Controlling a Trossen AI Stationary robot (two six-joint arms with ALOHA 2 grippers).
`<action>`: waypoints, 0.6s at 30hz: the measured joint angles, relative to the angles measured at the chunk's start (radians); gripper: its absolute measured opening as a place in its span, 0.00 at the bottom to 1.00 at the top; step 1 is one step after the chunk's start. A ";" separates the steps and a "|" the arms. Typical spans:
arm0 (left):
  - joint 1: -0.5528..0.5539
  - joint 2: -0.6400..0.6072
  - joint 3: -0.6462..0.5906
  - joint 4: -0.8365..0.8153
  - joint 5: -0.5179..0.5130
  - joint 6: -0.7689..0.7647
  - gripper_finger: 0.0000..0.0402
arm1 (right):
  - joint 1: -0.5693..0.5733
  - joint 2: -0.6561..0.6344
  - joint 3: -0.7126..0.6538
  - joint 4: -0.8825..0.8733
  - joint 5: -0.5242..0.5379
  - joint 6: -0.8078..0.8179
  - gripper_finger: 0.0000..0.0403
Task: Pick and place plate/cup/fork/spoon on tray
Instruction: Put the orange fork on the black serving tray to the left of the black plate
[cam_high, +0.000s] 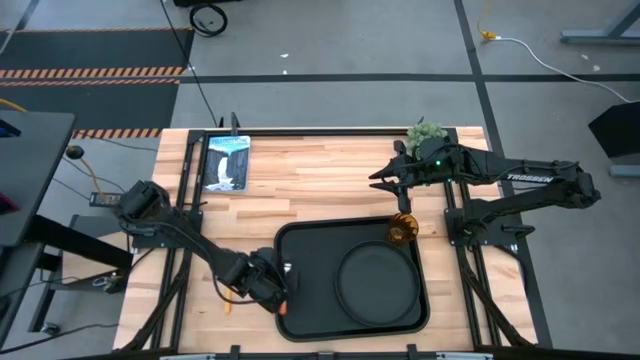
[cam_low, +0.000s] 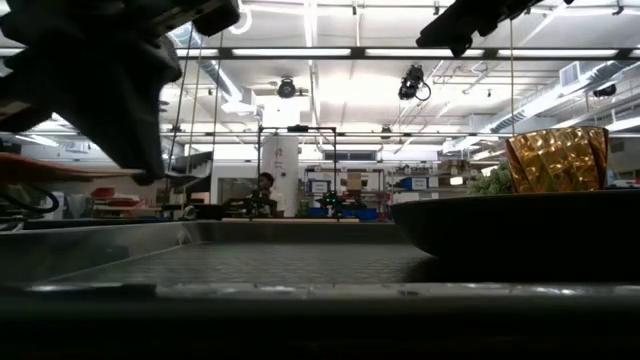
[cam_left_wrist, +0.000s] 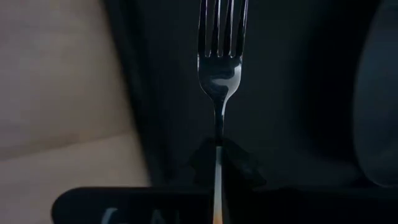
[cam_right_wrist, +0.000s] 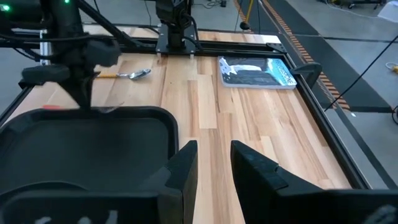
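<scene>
The black tray (cam_high: 300, 250) lies at the table's near middle. The round black plate (cam_high: 378, 282) lies in its right half, and the amber cup (cam_high: 402, 230) stands upright in its far right corner. My left gripper (cam_high: 278, 292) is over the tray's left edge, shut on the fork (cam_left_wrist: 221, 56). The fork's tines reach over the tray floor. The spoon (cam_right_wrist: 134, 74) lies flat on the wood left of the tray, its orange handle showing in the high view (cam_high: 228, 300). My right gripper (cam_high: 382, 180) is open and empty above the wood, beyond the tray's far edge. My left gripper pinches the fork's slim neck (cam_left_wrist: 217, 134), where it meets the red-orange handle, between its two fingertips (cam_left_wrist: 202, 160). The fingers point down from above and lie across the fork. The fork hangs level, clear of the tray, with the handle (cam_low: 50, 168) sticking out toward the table's near edge.
A blue-and-white packet (cam_high: 227, 160) lies at the table's far left. A green leafy thing (cam_high: 425, 132) sits at the far edge behind my right arm. Bare wood lies between the packet and the tray. A person shows far off in the room (cam_low: 264, 185).
</scene>
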 joint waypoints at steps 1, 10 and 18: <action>0.000 0.009 0.000 0.030 -0.005 0.001 0.04 | 0.000 0.000 0.000 0.001 0.000 -0.002 0.25; 0.020 0.118 0.000 0.299 -0.102 0.026 0.04 | 0.000 0.000 0.000 0.001 -0.012 -0.002 0.25; 0.053 0.210 0.033 0.428 -0.110 0.077 0.04 | 0.001 0.000 0.000 0.000 -0.034 -0.004 0.25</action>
